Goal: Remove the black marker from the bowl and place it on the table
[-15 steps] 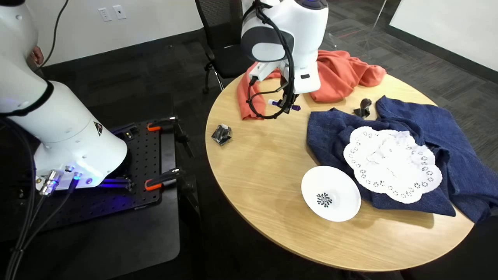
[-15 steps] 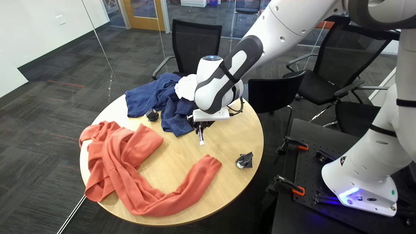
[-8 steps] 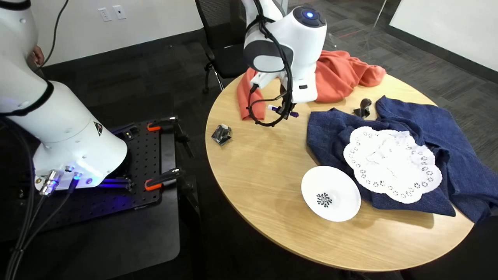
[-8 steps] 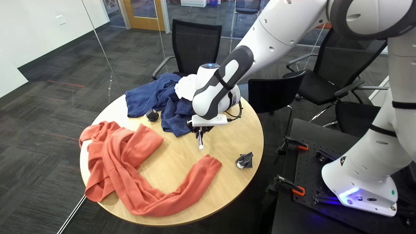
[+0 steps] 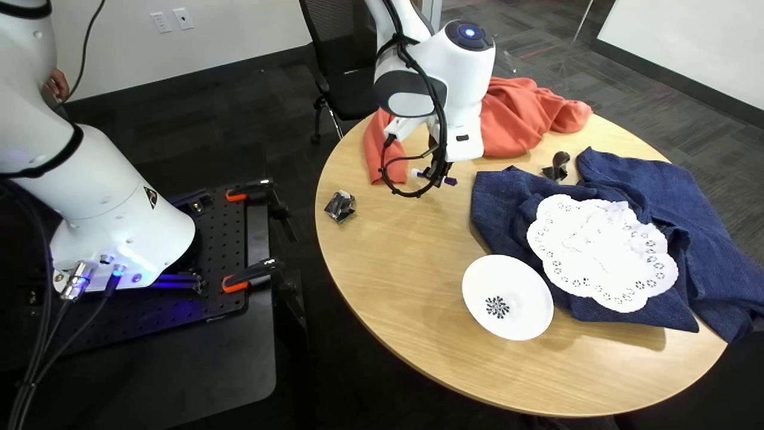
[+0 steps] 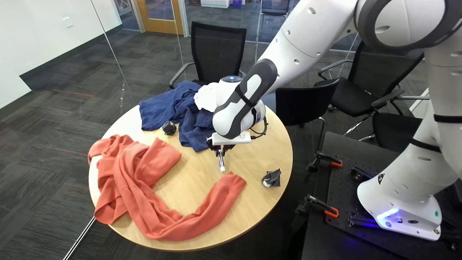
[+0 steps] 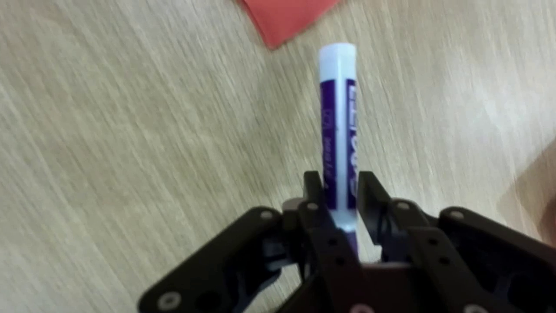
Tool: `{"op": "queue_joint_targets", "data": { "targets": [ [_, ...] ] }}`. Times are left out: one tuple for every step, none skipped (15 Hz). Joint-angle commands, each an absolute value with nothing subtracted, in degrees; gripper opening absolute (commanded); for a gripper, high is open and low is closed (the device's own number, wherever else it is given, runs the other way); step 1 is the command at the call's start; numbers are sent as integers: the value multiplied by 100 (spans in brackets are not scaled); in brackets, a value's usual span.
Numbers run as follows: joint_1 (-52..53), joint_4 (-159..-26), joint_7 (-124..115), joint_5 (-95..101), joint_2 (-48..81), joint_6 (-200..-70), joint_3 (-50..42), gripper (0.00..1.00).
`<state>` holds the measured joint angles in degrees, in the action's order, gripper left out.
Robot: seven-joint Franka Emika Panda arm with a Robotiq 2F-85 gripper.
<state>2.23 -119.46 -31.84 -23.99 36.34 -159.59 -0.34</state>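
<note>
Ana: In the wrist view, what is the claw (image 7: 339, 190) holding?

Ben: It is pinching a marker (image 7: 339, 130) from both sides, just below and right of the frame's centre; the marker is looking purple and white rather than black.

Ana: How is its length running?

Ben: Almost straight up the frame, the white end (image 7: 337, 61) reaching towards the top, with a corner of red cloth (image 7: 289, 17) showing just beyond it. The table (image 7: 152, 130) is filling the background.

Ana: In an exterior view, where is the bowl (image 5: 525, 298) standing?

Ben: Right of centre and low, well apart from the claw, which is hanging in the upper middle. The marker is lying crosswise there, white end pointing left, purple cap (image 5: 451, 181) pointing right and dipping slightly. So only the placing seems to be remaining.

Ana: And in an exterior view where the marker (image 6: 221, 163) is pointing down the frame?

Ben: The white end is aiming towards the red cloth in the lower middle, near it but apart. Whether the marker is touching the table is impossible to tell.

Ana: So what is the next move turning on?

Ben: On that long axis, seemingly nearly level: the claw is probably needing just a straight descent and a gentle release; with any tilt, the marker could be rolling.
</note>
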Motion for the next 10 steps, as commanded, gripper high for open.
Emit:
{"op": "queue_joint_targets", "data": {
  "targets": [
    [365,-11974,-3297,-2428,3594,-16125,-120,59],
    [387,-12005,-3302,-2424,3561,-16158,-135,68],
    [402,-12038,-3299,-2426,3526,-16202,-141,74],
    [417,-12103,-3286,-2431,3456,-16272,-136,83],
    [424,-12173,-3266,-2441,3382,-16357,-122,90],
    [424,-12232,-3243,-2444,3320,-16430,-115,96],
    [401,-12325,-3182,-2463,3212,-16512,-75,100],
    [411,-12413,-3168,-2464,3114,-16593,-70,100],
    [402,-12499,-3141,-2476,3010,-16654,-45,100],
    [398,-12588,-3123,-2477,2901,-16693,-32,100]
  ]
}}
